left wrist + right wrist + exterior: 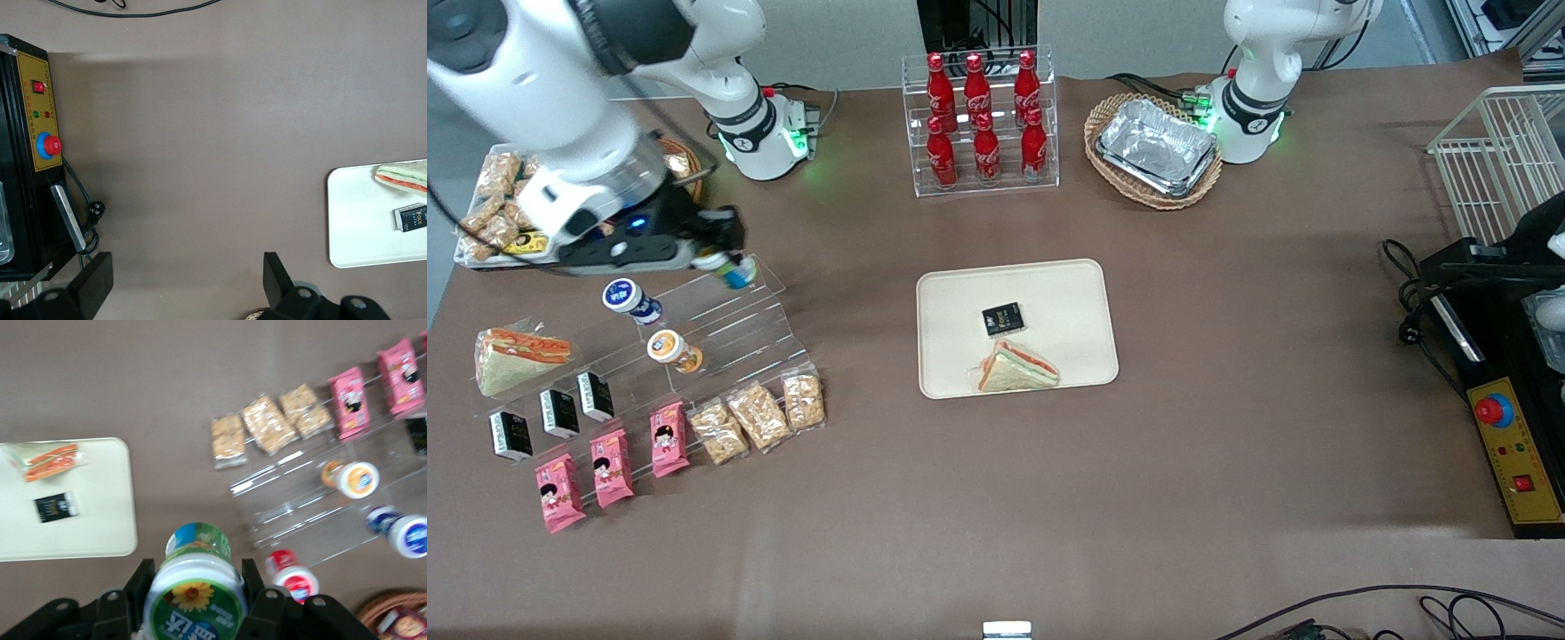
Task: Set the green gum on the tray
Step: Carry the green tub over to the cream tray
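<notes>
The gripper is pinching the green gum, one finger pressed against each side of the bottle just under its green-rimmed lid. In the front view the gripper hangs above the top step of the clear stepped stand, toward the working arm's end of the table, with the green gum tilted between its fingers and lifted clear of the stand. A blue-lidded bottle and an orange-lidded bottle lie on the stand's steps nearer the front camera, and a red-lidded bottle shows close beside the gripper in the wrist view. The tray sits well apart from the gum, near the middle of the table, carrying a wrapped sandwich and a small black packet
</notes>
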Controlling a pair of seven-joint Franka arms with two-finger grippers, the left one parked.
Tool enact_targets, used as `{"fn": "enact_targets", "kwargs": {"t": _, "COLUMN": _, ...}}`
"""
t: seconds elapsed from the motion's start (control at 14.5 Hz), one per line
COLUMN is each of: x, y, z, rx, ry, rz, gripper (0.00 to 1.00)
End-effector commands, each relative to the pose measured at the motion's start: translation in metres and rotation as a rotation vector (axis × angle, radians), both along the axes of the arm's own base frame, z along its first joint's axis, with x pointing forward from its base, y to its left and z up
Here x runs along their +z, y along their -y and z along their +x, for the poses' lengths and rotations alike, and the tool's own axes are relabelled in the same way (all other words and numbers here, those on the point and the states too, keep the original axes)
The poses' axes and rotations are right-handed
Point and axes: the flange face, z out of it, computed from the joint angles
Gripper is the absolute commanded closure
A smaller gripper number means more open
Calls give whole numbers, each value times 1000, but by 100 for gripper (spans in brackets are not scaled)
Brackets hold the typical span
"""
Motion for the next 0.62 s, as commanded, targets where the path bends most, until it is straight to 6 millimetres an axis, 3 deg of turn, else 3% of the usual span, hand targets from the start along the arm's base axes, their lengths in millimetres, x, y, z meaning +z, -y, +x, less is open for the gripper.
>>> {"fn": "enact_targets", "kwargs": {"t": 0.0, "x": -23, "y": -105, "z": -24, "rx": -138, "ry": -54, "rz": -22, "gripper": 100}}
{"fn": "enact_targets", "kwargs": {"t": 0.07, "x": -41, "y": -135, "z": -30, "rx": -158, "ry": -55, "rz": -28, "gripper": 100}}
{"fn": "enact_targets", "kwargs": {"t": 0.34, "x": -129, "y": -206, "z": -60, "rx": -198, "ry": -52, "rz": -3, "gripper": 100}}
{"fn": "enact_targets", "kwargs": {"t": 0.55, "x": -209, "y": -236, "z": -88, "rx": -205, "ry": -12, "rz": 20, "gripper": 100}}
